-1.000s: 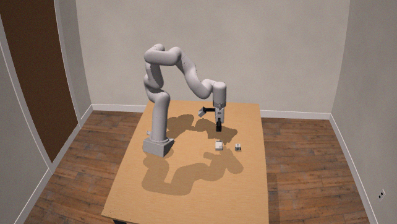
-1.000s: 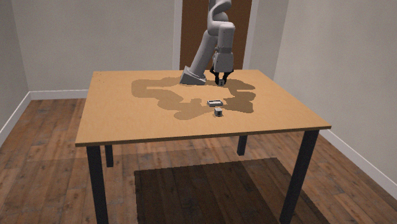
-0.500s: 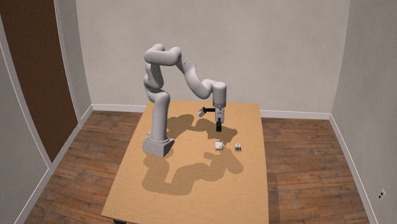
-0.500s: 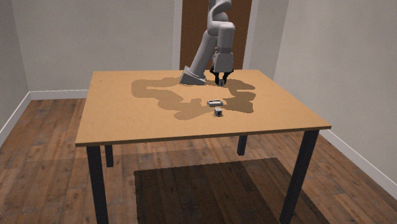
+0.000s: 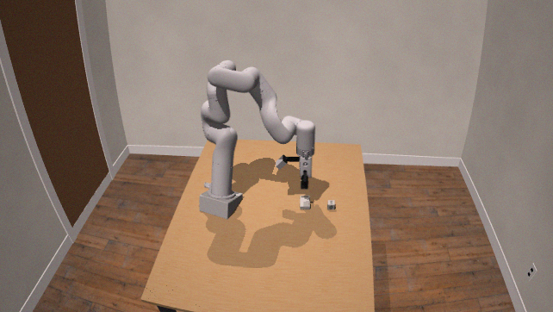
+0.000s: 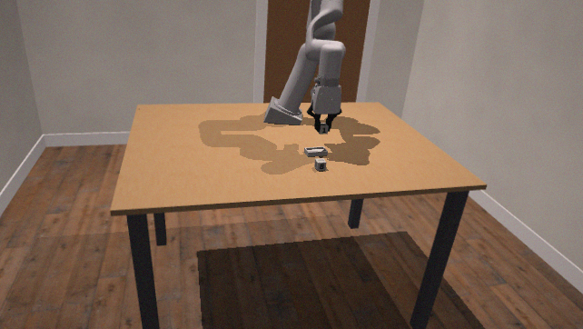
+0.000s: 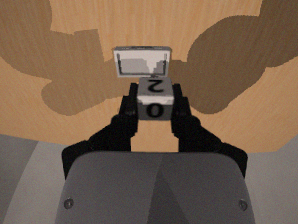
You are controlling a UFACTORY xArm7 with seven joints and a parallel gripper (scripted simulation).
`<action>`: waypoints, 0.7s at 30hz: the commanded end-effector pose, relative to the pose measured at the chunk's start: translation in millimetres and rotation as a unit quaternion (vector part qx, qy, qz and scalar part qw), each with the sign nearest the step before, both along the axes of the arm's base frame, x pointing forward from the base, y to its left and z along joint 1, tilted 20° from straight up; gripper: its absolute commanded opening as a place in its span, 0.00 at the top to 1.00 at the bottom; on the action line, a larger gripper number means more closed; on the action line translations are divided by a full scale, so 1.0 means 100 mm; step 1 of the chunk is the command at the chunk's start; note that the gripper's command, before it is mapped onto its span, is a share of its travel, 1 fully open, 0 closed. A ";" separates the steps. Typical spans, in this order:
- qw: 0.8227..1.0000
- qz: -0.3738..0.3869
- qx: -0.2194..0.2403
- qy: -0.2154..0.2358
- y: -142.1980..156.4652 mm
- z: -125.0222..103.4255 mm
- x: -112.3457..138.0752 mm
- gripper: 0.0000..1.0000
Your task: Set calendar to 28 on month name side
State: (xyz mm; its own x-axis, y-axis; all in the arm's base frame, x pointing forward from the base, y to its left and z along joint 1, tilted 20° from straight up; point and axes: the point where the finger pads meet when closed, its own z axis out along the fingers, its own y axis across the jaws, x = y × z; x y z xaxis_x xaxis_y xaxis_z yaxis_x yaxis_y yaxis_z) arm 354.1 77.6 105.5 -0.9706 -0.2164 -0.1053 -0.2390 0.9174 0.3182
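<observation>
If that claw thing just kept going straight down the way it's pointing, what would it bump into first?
Most likely the tray. The gripper, fingers shut on a white number cube, points down, and the small white tray lies beneath it rather than just ahead, though depth is hard to judge.

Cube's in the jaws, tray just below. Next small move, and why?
Probably lower the white number cube toward the small white tray. The black two-finger gripper holds it above the wooden table, over the tray, which looks empty. The second white cube sits outside.
</observation>
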 end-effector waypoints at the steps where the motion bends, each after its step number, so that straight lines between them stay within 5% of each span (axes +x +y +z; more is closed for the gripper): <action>1: 1.000 0.000 0.003 -0.001 0.04 -0.09 0.03 0.71; 21: 1.000 0.000 0.003 -0.001 0.12 -0.32 0.04 0.71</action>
State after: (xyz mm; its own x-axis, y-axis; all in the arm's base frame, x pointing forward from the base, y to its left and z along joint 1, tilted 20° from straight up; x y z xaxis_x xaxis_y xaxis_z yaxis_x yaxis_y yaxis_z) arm 357.2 89.2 73.1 -0.9704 -0.2171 -0.1061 -0.2401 0.9160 0.3213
